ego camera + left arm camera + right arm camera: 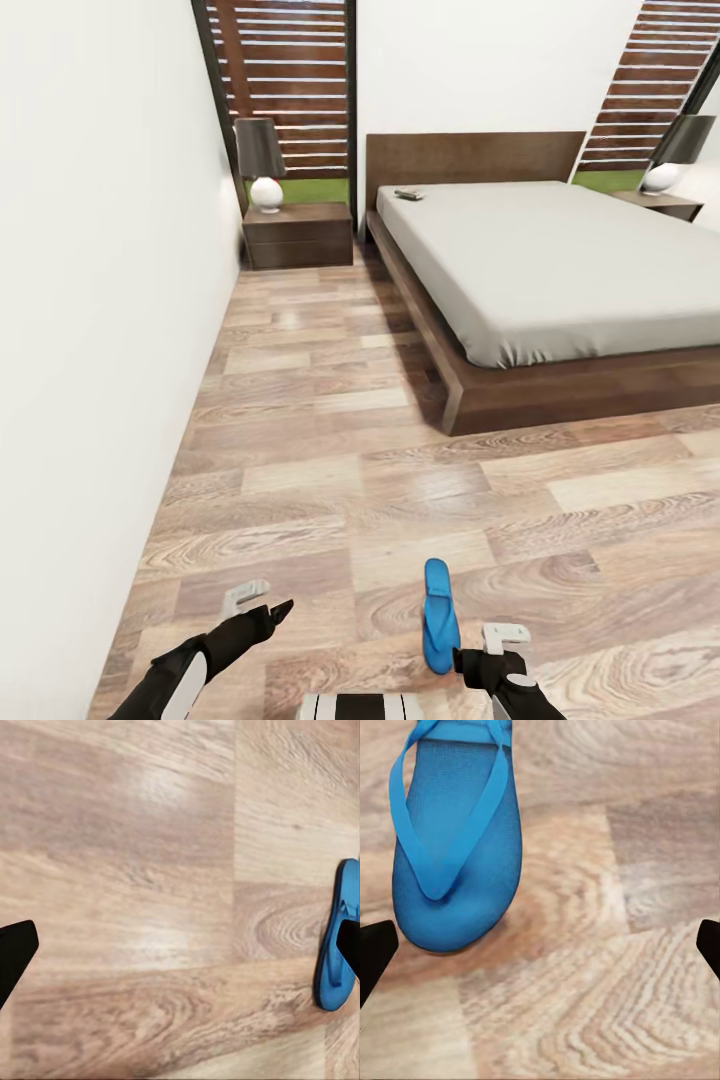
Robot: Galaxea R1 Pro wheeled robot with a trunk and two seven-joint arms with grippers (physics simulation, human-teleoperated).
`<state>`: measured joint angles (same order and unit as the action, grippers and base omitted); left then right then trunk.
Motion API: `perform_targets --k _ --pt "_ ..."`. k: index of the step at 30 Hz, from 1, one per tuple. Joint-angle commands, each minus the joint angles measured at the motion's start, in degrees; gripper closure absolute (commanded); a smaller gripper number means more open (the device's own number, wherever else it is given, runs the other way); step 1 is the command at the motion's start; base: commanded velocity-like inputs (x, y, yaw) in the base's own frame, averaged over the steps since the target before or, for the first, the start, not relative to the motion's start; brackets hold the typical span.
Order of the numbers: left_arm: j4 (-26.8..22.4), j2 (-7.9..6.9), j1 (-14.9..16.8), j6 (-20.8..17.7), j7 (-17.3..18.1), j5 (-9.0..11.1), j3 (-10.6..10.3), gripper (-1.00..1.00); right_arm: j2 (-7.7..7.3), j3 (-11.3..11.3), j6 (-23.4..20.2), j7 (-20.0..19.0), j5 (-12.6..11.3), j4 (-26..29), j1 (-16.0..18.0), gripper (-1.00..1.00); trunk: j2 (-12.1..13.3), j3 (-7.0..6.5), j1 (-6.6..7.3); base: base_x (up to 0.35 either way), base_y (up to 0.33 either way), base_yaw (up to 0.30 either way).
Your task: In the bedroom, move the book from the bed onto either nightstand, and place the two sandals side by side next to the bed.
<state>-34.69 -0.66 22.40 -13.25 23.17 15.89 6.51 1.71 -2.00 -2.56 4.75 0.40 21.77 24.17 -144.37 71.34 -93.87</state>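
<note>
A single blue sandal (439, 616) lies flat on the wood floor (330, 470), between the two arms and just ahead of the right hand (489, 652), well apart from the bed (540, 260); its mate I cannot find; a small thing that is probably the book (408, 194) rests on the mattress near the headboard, close to the left nightstand (298, 235) with its lamp (262, 163); in the right wrist view the fingers (375, 952) stand wide apart with nothing between them, the sandal off to one side; the left hand (262, 603) is likewise spread and empty over bare planks; the likely trouble is a descent from this offset, so that one finger lands on the sole and pushes it away, or pinches only a thin strap; the flat sole gives little edge to catch, and a light grip may let it swing or drop on the way to the bed
</note>
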Motion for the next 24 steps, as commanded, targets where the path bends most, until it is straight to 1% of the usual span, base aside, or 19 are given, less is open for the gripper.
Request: perform_targets --k 1,12,16,24 --pt "-0.03 0.02 0.01 -0.56 0.22 0.55 0.17 -1.0 0.04 -0.2 -0.27 0.08 0.04 0.11 0.0 -1.0 -0.01 0.04 -0.02 0.274 0.0 0.0" --pt "-0.03 0.04 0.01 -0.55 0.21 0.54 0.09 -1.0 0.04 -0.2 -0.25 0.08 0.04 0.11 0.0 -1.0 -0.01 0.04 -0.02 0.314 0.0 0.0" --pt "-0.03 0.04 0.01 -0.55 0.21 0.54 0.08 -1.0 0.04 -0.21 -0.25 0.08 0.04 0.11 0.0 -1.0 -0.01 0.04 -0.02 0.082 0.0 0.0" --pt "-0.03 0.04 0.01 -0.55 0.21 0.54 0.01 -1.0 0.04 -0.17 -0.33 0.08 0.07 0.11 0.0 -1.0 -0.01 0.04 -0.02 0.009 0.0 0.0"
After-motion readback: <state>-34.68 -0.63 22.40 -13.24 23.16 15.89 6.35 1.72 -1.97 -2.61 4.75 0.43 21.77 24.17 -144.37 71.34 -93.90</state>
